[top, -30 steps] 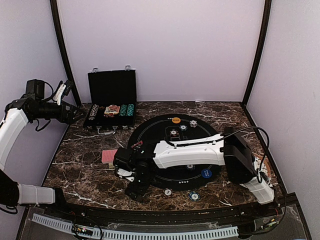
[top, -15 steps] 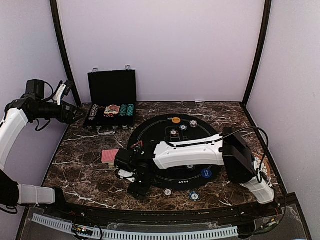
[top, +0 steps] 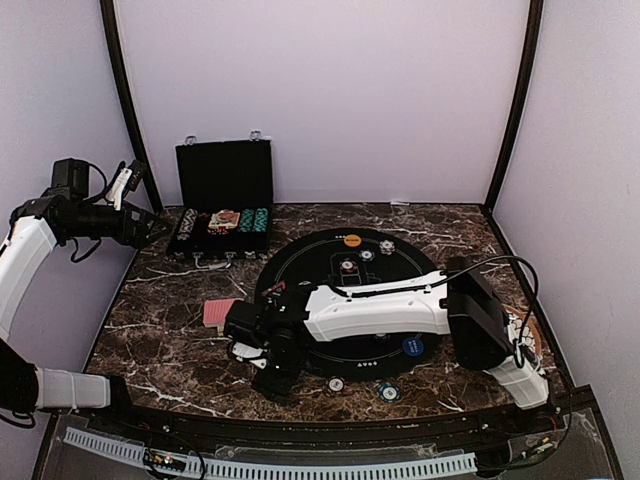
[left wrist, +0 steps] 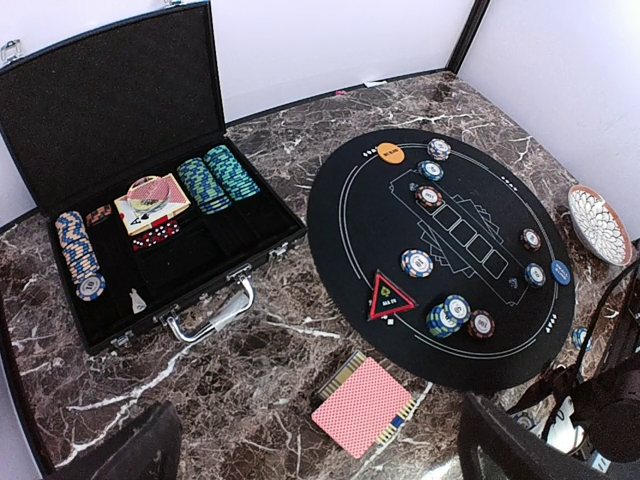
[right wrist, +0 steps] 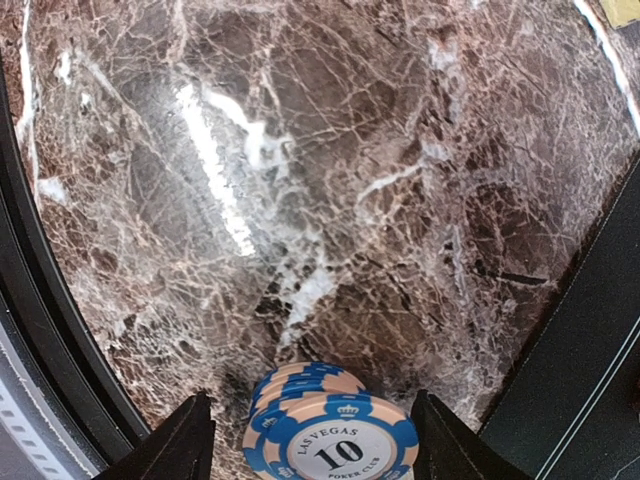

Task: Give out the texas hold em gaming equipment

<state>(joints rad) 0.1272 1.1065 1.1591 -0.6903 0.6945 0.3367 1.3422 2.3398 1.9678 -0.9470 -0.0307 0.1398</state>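
Desk (top: 170, 340): dark marble, round black mat (top: 300, 262) at its middle.
Poker chips (right wrist: 330, 435): blue stack stood on bare marble near the near edge, beside the mat.
Right end effector (right wrist: 312, 415): fingers flanked the stack; grip could not be told.
Left end effector (left wrist: 320, 455): fingers wide apart, empty.

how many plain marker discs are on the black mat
2: an orange marker disc at the far edge of the black mat, a blue marker disc at its near-right edge. The right arm could hide another.
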